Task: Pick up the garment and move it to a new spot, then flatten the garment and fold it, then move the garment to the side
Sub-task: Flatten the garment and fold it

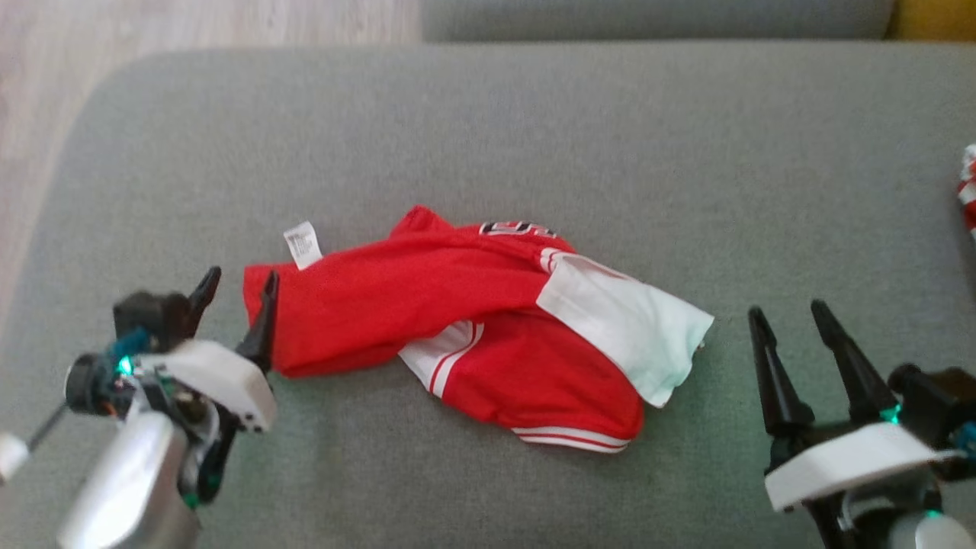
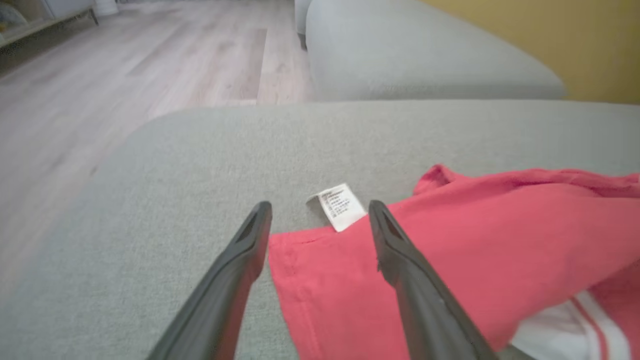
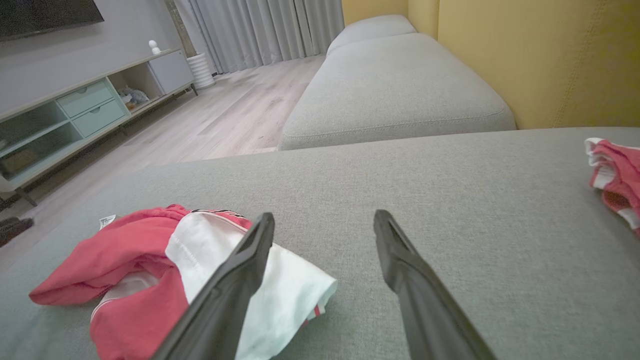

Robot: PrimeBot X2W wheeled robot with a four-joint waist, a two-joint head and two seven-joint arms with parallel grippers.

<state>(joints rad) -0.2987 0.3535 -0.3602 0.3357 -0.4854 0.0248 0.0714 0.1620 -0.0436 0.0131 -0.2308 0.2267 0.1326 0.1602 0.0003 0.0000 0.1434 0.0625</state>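
- I see the crumpled red-and-white garment [image 1: 457, 305] lying mid-cushion on the grey sofa [image 1: 488, 137].
- My left pincer [image 1: 242, 274] gapes wide at its left corner, gripping nothing.
- My right pincer [image 1: 787, 309], equally wide and empty, sits near its right end.

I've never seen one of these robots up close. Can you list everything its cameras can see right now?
garment: one, red with white panels and stripes, crumpled mid-cushion
care label: one, white, at the garment's left end
second cloth: one, red and white, at the cushion's right edge
sofa cushion: one, grey, under both cloths
further cushion: one, grey, beyond the first
floor: pale wood, left of the cushions
sofa back: yellow, behind the cushions
cabinet: one, pale grey-green, across the floor
curtains: grey, at the far end
left gripper: one, dark fingers, open at the garment's left end
right gripper: one, dark fingers, open, right of the garment, apart from it
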